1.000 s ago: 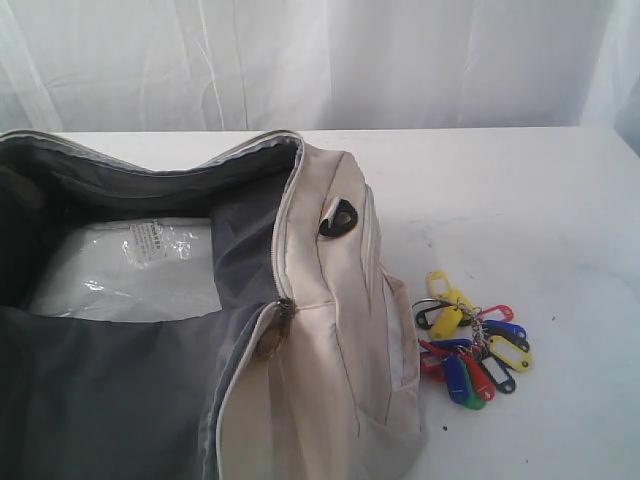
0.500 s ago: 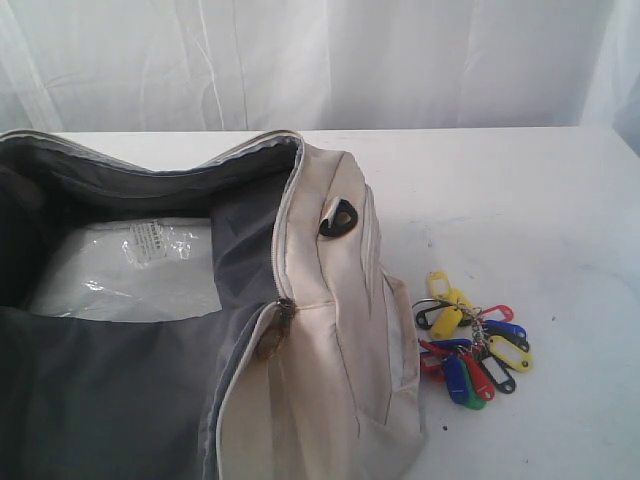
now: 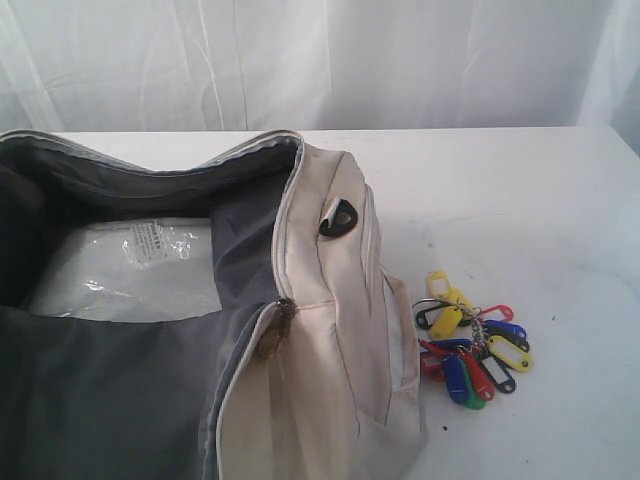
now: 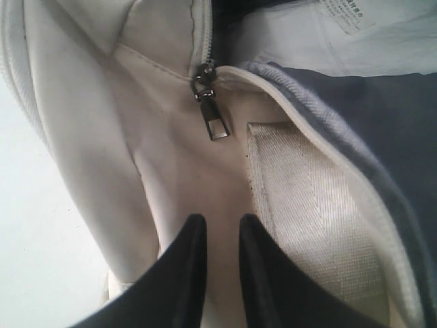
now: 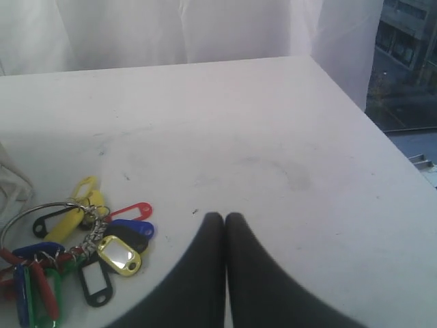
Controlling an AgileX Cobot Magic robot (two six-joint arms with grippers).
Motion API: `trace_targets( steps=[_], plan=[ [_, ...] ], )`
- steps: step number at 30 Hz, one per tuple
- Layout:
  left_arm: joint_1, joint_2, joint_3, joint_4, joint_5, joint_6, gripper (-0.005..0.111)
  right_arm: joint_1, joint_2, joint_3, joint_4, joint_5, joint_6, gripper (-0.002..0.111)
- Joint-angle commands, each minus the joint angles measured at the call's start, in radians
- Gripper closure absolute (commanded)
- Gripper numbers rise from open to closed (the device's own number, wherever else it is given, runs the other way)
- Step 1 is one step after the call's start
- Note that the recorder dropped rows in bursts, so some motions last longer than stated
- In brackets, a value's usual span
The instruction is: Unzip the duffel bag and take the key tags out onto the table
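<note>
Now, right gripper [image 5: 225, 217]: the fingers are pressed together with nothing between them and are held above bare tabletop.
Key tags [image 5: 75, 253]: the bunch is found just to one side of the right fingertips. It lies on the table outside the bag, close to the bag's end, and is touched by nothing.
Handling of the tags: they are judged light, made of hard, slick plastic on loose metal rings. The bunch would be expected to splay and dangle when lifted. A hold on the large ring or on a stacked cluster is advised, rather than on a single tag.
Left gripper [image 4: 222, 222]: the fingers are narrowly parted, nothing is held, and cream fabric lies beneath them.
Webbing handle [image 4: 307, 205]: it is seen just beside the left fingers, lying flat.
Zipper pull [image 4: 212, 116]: it is seen a little ahead of the left fingertips, hanging free.
Duffel bag [image 3: 330, 350]: it is unzipped with the mouth spread wide. The cloth is judged soft and floppy.
Clear packet [image 3: 130, 270]: it is seen farther in, resting on the dark lining.
Table [image 5: 273, 137]: the surface is white, flat and faintly specked. A wide bare stretch is offered beyond the right fingers.
Curtain [image 3: 320, 60]: white drapery is hung behind the far edge.
</note>
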Motion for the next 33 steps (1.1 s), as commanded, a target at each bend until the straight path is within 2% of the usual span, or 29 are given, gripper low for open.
trace_targets(
  steps=[1,13,20,33],
  plan=[
    [0.002,-0.005,0.004,-0.005,0.004,-0.001,0.083,-0.006,-0.007,0.005,0.031,0.008,0.004,0.108],
    [0.002,-0.005,0.004,-0.005,0.004,-0.001,0.083,-0.004,-0.007,0.005,0.037,0.018,0.004,0.108],
    [0.002,-0.005,0.004,-0.005,0.004,-0.001,0.083,0.062,-0.007,0.005,0.037,0.018,0.004,0.108],
    [0.002,-0.005,0.004,-0.005,0.004,-0.001,0.083,0.062,-0.007,0.005,0.037,0.02,0.004,0.108]
  ],
)
